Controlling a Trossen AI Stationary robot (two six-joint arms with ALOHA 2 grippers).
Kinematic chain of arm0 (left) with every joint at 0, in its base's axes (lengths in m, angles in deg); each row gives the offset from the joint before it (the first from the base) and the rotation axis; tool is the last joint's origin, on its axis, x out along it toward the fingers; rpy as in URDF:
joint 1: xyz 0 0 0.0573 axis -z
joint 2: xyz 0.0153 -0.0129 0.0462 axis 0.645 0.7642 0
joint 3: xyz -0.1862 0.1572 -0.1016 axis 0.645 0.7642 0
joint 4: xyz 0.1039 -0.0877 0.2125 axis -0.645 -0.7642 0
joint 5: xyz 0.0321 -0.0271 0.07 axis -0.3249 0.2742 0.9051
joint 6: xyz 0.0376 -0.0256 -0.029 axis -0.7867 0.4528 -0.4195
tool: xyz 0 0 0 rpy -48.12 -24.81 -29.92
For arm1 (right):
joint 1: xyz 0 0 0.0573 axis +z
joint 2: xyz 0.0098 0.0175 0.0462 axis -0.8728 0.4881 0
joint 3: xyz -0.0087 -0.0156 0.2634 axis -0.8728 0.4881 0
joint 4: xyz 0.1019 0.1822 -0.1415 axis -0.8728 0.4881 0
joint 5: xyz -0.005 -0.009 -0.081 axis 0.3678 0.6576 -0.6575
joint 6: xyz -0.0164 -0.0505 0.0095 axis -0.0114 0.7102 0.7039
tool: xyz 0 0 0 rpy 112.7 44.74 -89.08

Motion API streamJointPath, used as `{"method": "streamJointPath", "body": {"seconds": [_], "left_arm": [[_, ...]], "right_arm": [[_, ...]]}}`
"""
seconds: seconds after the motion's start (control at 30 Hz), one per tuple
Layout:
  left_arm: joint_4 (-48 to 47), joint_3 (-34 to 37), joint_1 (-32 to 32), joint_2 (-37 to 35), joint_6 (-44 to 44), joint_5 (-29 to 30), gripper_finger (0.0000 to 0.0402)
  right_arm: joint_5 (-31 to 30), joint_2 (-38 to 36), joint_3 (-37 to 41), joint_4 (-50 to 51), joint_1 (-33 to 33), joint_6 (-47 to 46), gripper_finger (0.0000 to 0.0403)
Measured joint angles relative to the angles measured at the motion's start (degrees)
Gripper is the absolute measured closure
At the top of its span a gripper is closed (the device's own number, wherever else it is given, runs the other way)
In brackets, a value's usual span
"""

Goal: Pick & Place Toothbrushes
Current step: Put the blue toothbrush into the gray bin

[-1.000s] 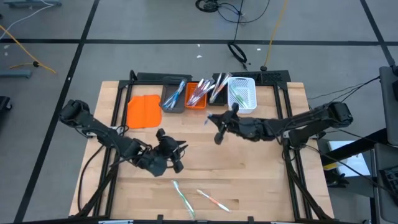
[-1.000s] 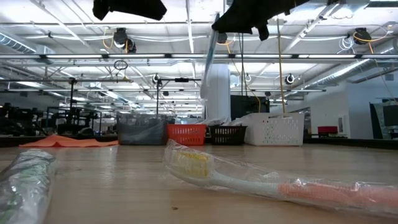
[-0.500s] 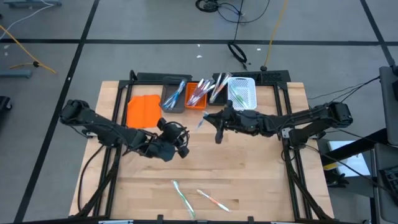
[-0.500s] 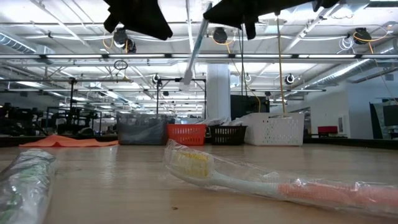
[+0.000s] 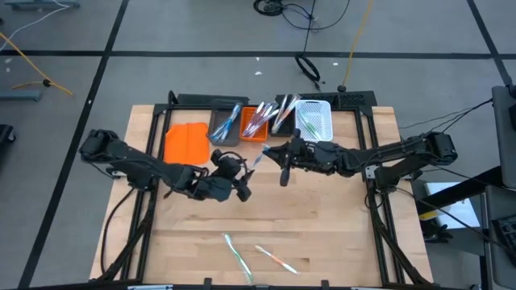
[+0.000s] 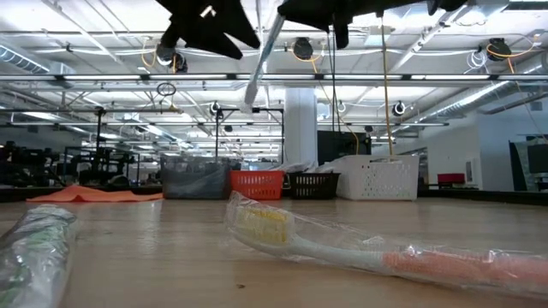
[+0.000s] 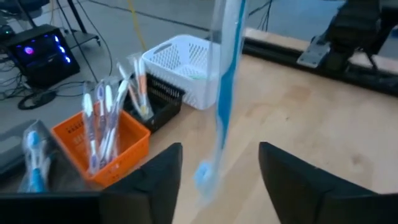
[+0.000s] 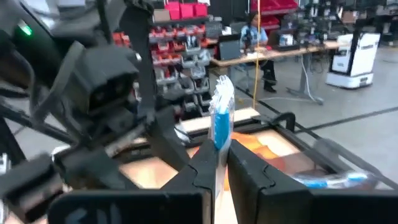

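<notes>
Right gripper [image 5: 284,158] is raised over the middle of the bench, a little toward the far edge, its fingers pressed together on a wrapped white-and-blue toothbrush [image 5: 256,158]. In the low view that toothbrush [image 6: 261,53] hangs tilted, well above the wood. The right wrist view shows the blue handle [image 8: 220,124] pinched upright between the two dark fingers [image 8: 245,169].

Left gripper [image 5: 239,184] sits just beside the held brush, on the near-left side of it. In the left wrist view its fingers [image 7: 291,177] are spread wide, with the brush [image 7: 222,93] passing between them and touching neither.

Along the far edge stands a row of small bins: a grey rectangular bin [image 5: 225,126] with blue brushes, an orange plastic bin [image 5: 254,124] with purple and white ones, a black bin [image 5: 280,121] with a few more, and a white mesh basket [image 5: 315,123] holding a green one. A rumpled orange cloth [image 5: 185,143] lies left of the grey bin.

Near the front edge two wrapped toothbrushes lie on the wood: a green-accented one [image 5: 235,254] and a pink-accented one [image 5: 275,258], close together but apart.
</notes>
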Motion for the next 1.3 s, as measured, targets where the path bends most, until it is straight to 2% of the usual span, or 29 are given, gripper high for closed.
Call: {"method": "streamJointPath", "body": {"seconds": [0.2,0.43,0.5,0.6,0.8,0.83,0.97,1.17,1.3], "left_arm": [[4.52,-0.02,-2.44,3.02,-1.87,-1.42,0.0151],[4.82,0.05,-5.05,5.50,-1.74,-3.54,0.0157],[4.89,0.05,-5.77,6.12,-1.70,-5.05,0.0173],[4.66,0.05,-6.46,6.17,-1.65,-7.83,0.0221],[4.59,0.05,-6.78,6.01,-2.53,-9.21,0.0371],[4.69,0.05,-6.76,6.01,-2.90,-9.33,0.0385],[4.44,0.05,-6.74,6.01,-1.78,-9.36,0.0393],[1.97,0.03,-6.73,5.19,0.51,-8.32,0.0398],[-4.52,0.13,-6.83,3.34,2.61,-5.11,0.0399]], "right_arm": [[1.34,0.00,0.00,-0.76,0.02,0.02,0.0389],[1.36,0.00,0.00,-1.22,0.02,0.44,0.0389],[1.36,0.00,0.00,-1.22,0.01,0.44,0.0389],[1.36,0.00,0.00,-1.01,0.02,0.44,0.0389],[1.28,0.00,0.00,0.65,0.00,0.46,0.0389],[1.26,0.00,0.00,0.77,-0.02,0.42,0.0389],[1.21,0.00,-0.01,1.39,-0.02,0.39,0.0384],[0.89,-0.02,-0.02,5.52,-0.41,0.60,0.0319],[-0.19,0.00,-0.02,7.31,-0.49,0.10,0.0280]]}}
